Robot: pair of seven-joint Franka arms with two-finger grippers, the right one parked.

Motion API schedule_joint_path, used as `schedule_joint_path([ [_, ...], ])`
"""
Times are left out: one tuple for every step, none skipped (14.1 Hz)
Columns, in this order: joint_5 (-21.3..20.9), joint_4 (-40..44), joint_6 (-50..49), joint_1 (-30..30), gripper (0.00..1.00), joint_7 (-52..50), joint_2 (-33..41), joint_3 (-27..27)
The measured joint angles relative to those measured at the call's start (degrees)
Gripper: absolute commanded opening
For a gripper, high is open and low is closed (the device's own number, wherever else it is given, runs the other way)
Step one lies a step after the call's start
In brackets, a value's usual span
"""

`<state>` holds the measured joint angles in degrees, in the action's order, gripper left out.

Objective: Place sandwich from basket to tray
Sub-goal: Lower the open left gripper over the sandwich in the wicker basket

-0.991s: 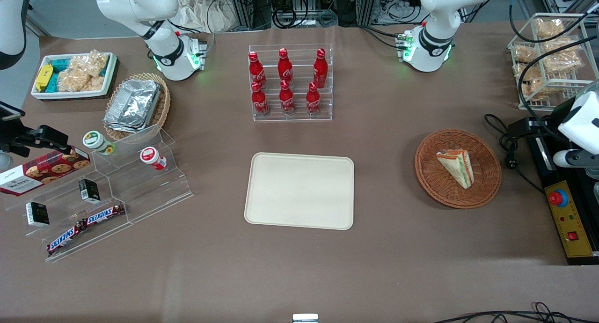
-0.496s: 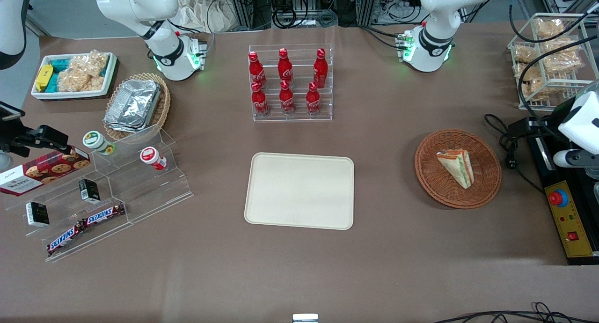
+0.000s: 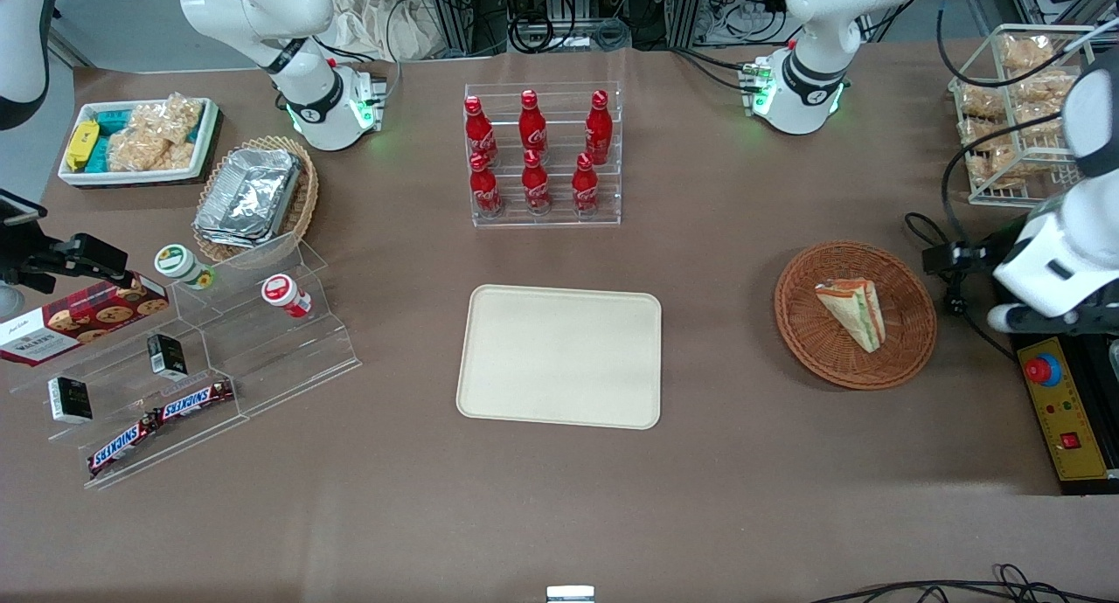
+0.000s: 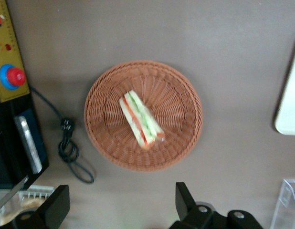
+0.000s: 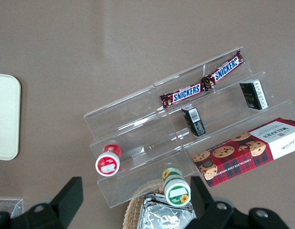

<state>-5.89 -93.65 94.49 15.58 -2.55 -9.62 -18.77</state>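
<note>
The hand (image 4: 121,210) hangs high above the desk (image 3: 717,463), fingers spread wide and holding nothing, with the wicker basket (image 4: 185,90) below. The wrapped sandwich (image 4: 141,119) lies in that basket. The cream tray (image 3: 559,356) sits bare; nothing is grasped yet.

The glossy white, rounded left arm (image 3: 1062,245) trails black cables. Its base glows green. The black two-finger end effector (image 4: 121,210) shows silver screws.
</note>
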Motion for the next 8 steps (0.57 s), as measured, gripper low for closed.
schedule_joint_path([
  [0.01,-5.01,5.05,0.55,0.99,-0.20,1.08,0.01],
  [0.04,-9.75,9.60,1.11,0.99,-0.45,2.02,0.03],
  [0.10,-13.37,12.98,1.49,0.99,-0.83,2.47,0.03],
  [0.13,-15.98,15.59,1.72,0.99,-1.75,2.40,0.05],
  [0.13,-17.86,17.90,1.84,0.99,-3.18,2.01,0.07],
  [0.13,-19.24,20.42,1.87,0.99,-4.96,1.31,0.09],
  [0.13,-20.48,23.17,1.87,0.99,-7.22,0.26,0.10],
  [0.12,-21.69,25.93,1.87,0.98,-9.92,-1.00,0.11],
])
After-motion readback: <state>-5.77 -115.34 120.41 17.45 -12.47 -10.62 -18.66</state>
